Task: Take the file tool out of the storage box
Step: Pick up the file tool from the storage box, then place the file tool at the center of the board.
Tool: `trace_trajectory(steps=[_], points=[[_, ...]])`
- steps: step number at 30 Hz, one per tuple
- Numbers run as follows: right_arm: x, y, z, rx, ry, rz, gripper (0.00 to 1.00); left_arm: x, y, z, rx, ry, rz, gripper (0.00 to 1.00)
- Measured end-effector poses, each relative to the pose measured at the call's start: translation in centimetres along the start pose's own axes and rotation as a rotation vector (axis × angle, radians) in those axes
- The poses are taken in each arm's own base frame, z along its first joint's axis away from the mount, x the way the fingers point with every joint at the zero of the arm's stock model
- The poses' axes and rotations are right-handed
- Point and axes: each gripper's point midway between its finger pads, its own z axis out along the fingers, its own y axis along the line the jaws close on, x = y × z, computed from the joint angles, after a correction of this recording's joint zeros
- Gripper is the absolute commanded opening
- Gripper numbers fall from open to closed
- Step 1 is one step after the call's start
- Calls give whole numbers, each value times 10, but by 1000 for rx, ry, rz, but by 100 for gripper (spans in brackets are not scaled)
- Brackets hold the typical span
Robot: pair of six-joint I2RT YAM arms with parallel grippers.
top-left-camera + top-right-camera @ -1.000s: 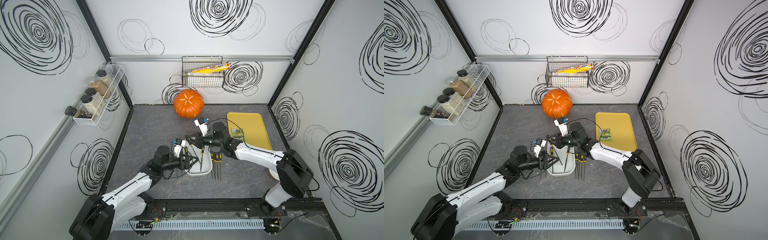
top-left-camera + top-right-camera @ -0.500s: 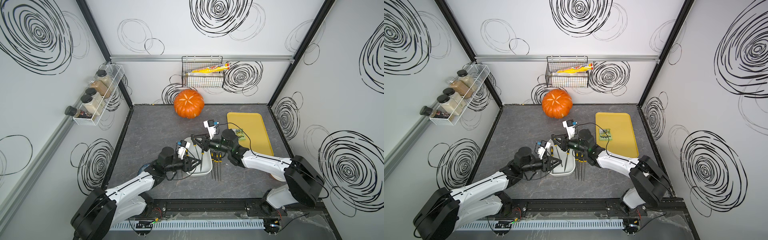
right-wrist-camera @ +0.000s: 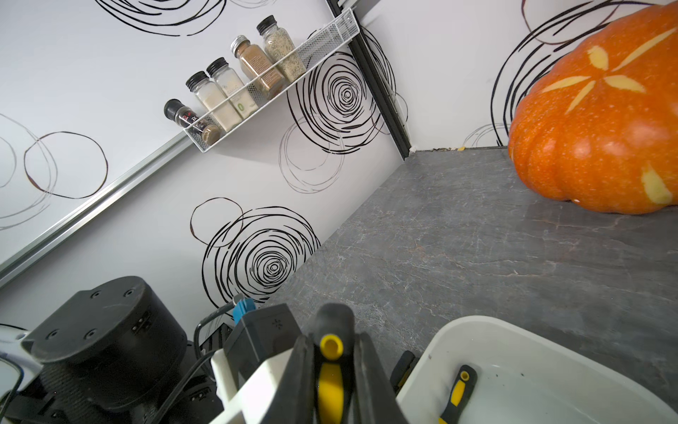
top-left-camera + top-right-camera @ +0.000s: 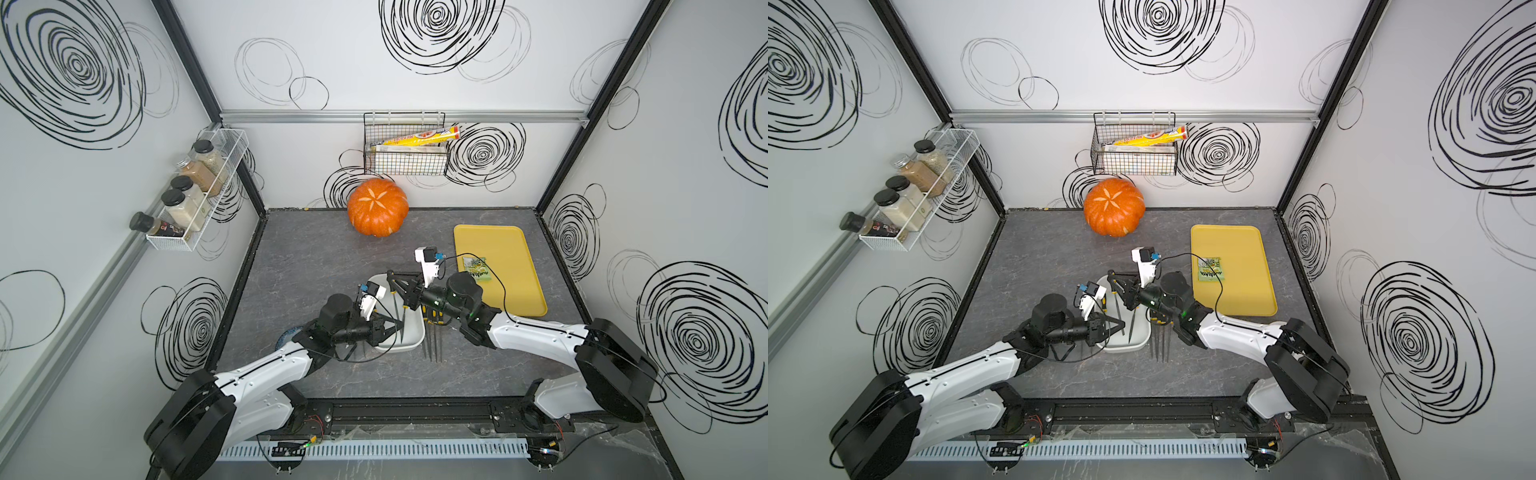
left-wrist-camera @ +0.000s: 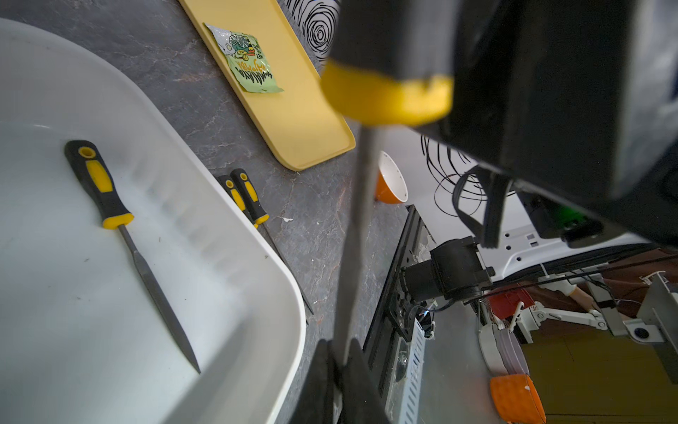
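Observation:
The white storage box (image 4: 417, 340) (image 4: 1143, 336) sits mid-table between both arms. Above it, a file tool (image 5: 351, 238) (image 4: 1118, 305) with a black-and-yellow handle hangs in the air. My right gripper (image 3: 332, 343) (image 4: 390, 277) is shut on its handle (image 3: 330, 370). My left gripper (image 5: 339, 352) (image 4: 402, 329) is shut on the tip end of its grey blade. A second file (image 5: 121, 227) (image 3: 458, 391) lies flat on the floor of the box (image 5: 286, 293).
Other files (image 4: 432, 340) (image 5: 249, 198) lie side by side on the table just right of the box. A yellow tray (image 4: 498, 291) with a green packet (image 4: 476, 268) is at the right. The pumpkin (image 4: 377, 206) stands at the back, with an orange bowl (image 5: 390, 183) near the right arm's base.
My left gripper has reached in under the hanging file and closed on its blade tip. The right gripper has shifted slightly right, still holding the file's handle.

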Motion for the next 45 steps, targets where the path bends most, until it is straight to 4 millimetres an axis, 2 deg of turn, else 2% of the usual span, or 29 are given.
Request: trace_trajectory(steps=[3,8,17,21,25,27,30,33,38,45], points=[[-1,1,0,-3,-9,1,24,-1,0,0,1,-2,2,0],[-2,3,-2,-12,-19,0,33,-2,1,-1,-8,-9,-4,0],[-15,15,-12,-36,-55,-28,37,0,10,-2,-53,-7,-26,0],[-24,20,-20,-9,-40,-89,40,-1,23,-8,-157,6,-64,0],[-44,25,-23,55,-27,-171,42,-12,31,-19,-295,17,-112,0],[-54,24,-29,94,-34,-215,42,-16,32,-25,-364,32,-133,0],[-56,14,-39,156,-18,-260,43,-17,36,-40,-487,59,-161,0],[-49,1,-44,209,19,-285,43,-7,46,-59,-610,100,-193,0],[-34,-13,-48,258,82,-311,44,29,79,-86,-800,244,-295,0],[-24,-25,-52,300,118,-338,44,61,109,-110,-941,372,-403,0]])
